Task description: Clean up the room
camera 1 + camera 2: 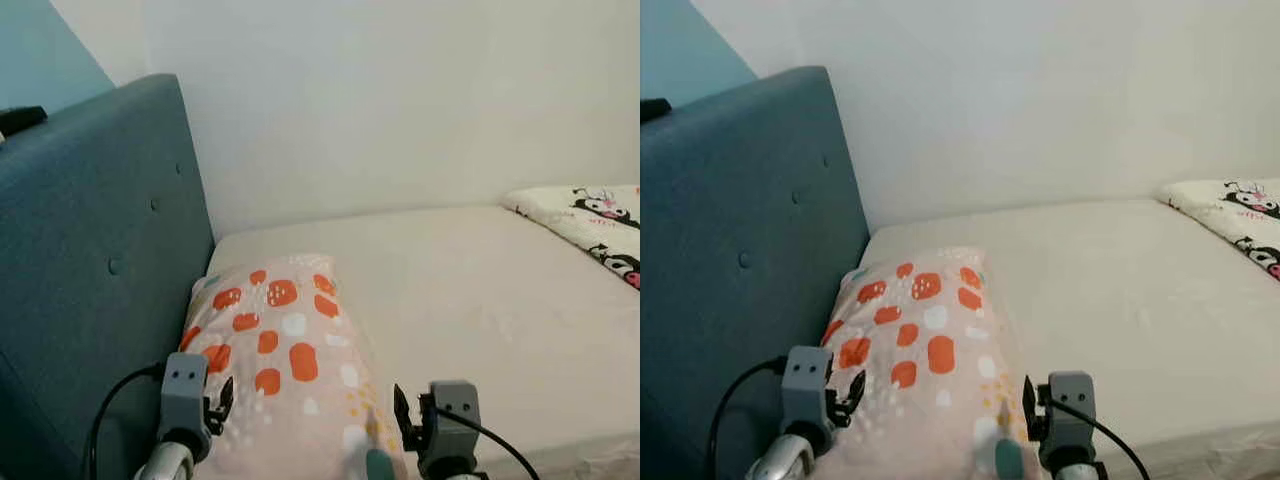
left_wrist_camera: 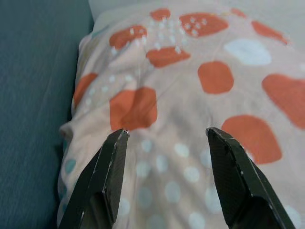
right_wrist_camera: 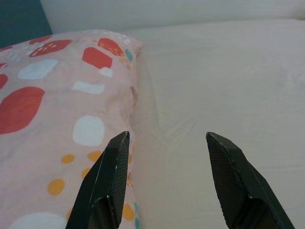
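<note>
Left gripper and right gripper: fingers spread, grasping nothing, flanking the near end of the pillow at 6 o'clock. Pillow lies against headboard, apparently placed. At 2 o'clock, patterned blanket looks unsorted.

A pillow lies on the mattress, at about 11 o'clock from the robot, its left edge against the headboard, which stands at 9 to 10 o'clock. A wall runs behind the bed at 12 o'clock. A folded blanket lies on the mattress at 2 o'clock, well apart from the pillow. The left gripper hovers over the pillow's near left part; the right gripper hangs over its right edge and the mattress.
</note>
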Available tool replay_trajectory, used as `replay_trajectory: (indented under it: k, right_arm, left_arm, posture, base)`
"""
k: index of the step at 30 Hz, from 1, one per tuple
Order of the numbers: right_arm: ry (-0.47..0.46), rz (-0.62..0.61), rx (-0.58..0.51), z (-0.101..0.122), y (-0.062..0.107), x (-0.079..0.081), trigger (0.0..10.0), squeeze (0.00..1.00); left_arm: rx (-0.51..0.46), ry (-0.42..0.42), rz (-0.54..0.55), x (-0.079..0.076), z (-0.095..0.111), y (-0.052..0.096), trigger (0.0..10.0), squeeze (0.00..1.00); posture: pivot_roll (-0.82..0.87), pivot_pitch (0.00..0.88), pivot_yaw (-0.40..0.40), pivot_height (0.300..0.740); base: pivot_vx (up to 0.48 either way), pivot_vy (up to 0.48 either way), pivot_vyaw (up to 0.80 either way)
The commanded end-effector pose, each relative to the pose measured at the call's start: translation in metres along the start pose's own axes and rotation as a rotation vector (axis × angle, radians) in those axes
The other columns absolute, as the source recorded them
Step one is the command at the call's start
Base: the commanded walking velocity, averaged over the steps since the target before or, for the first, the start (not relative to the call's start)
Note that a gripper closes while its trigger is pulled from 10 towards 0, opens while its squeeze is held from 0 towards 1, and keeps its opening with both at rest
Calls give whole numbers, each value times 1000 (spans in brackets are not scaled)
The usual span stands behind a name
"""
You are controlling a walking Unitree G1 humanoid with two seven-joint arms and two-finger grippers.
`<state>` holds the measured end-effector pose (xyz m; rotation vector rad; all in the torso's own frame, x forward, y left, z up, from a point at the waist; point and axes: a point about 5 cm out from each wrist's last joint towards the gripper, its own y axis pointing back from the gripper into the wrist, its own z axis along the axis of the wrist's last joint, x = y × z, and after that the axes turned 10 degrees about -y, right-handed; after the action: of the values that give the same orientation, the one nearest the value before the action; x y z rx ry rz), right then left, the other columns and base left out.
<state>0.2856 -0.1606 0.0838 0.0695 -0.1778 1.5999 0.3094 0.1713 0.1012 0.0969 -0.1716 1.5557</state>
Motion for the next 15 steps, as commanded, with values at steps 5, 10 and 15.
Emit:
replay_trajectory:
  k: [5,10,15]
  right_arm:
    - [-19,4,31,-1,8,2,10000,0]
    - [-20,5,41,-1,10,2,10000,0]
    - [-22,6,51,-1,12,1,10000,0]
  left_arm:
    - [20,-5,-4,-1,-1,5,10000,0]
    - [16,-26,-43,-8,0,6,10000,0]
    - [14,-46,-66,-13,1,6,10000,0]
  posture:
    - [-17,124,26,582]
    - [-17,121,23,582]
    - [-17,119,20,582]
  base:
    - [0,0,0]
    - [0,0,0]
    - [0,0,0]
